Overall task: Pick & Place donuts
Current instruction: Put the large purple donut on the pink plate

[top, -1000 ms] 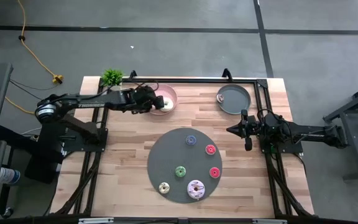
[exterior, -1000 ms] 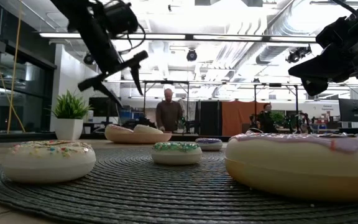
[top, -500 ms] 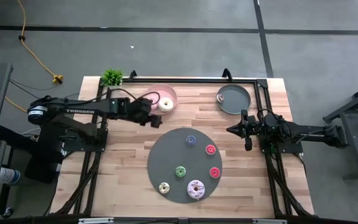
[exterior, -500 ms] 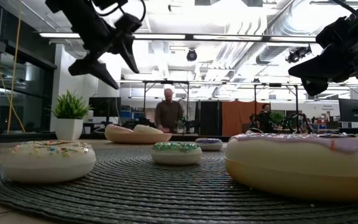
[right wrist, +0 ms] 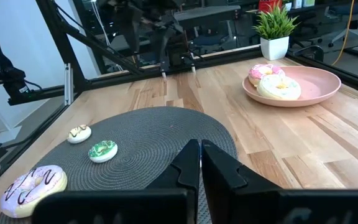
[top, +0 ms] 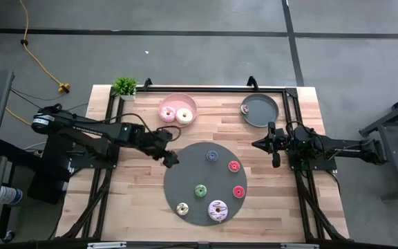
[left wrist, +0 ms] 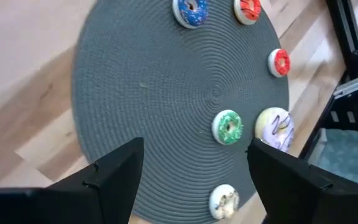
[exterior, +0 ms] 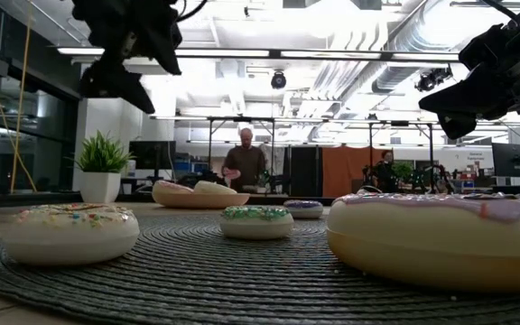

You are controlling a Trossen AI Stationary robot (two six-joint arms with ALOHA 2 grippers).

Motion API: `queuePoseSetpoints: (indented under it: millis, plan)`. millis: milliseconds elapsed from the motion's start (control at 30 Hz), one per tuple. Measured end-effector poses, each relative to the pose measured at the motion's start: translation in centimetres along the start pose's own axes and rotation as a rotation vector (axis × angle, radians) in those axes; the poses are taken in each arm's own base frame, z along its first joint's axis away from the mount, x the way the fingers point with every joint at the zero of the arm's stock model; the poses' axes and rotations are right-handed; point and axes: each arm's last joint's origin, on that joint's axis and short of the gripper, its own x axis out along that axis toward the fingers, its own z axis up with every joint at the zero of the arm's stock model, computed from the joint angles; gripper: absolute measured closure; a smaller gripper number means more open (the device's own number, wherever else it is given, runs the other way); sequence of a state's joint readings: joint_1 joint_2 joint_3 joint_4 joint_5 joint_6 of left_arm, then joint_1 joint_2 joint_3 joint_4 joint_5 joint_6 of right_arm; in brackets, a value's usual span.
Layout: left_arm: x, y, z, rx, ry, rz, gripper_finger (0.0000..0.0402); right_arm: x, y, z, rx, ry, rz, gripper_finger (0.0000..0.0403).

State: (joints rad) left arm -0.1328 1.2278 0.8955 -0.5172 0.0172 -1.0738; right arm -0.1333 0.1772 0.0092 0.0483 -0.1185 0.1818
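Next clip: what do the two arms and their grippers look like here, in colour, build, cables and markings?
Both arms are black, slim and jointed. The left gripper and the right gripper each end in two flat, dark fingers. Thin black cables loop along the left arm; any lettering on it is unreadable.

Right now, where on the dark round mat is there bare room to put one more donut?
The dark mat is bare on its left half, beside the open left gripper, and in its centre. The right and near edge is crowded: blue donut, two red donuts, green donut, cream donut, purple-frosted donut.
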Motion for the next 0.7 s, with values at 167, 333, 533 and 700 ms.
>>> queuePoseSetpoints:
  millis: [167, 333, 533, 700]
  plan:
    - [1.4, -1.0, -1.4, -0.069, 0.002, 0.005, 0.0124, 0.0, 0.0, 0.0, 0.000, 0.000, 0.000, 0.0396]
    - [4.6, -2.7, -2.3, -0.177, 0.042, -0.054, 0.0124, 0.0, 0.0, 0.0, 0.000, 0.001, 0.000, 0.0397]
    - [7.7, -5.9, -2.8, -0.274, 0.059, -0.099, 0.0124, 0.0, 0.0, 0.0, 0.000, 0.002, -0.001, 0.0396]
    - [9.8, -8.6, -4.0, -0.278, 0.101, -0.108, 0.0124, 0.0, 0.0, 0.0, 0.000, 0.002, -0.001, 0.0394]
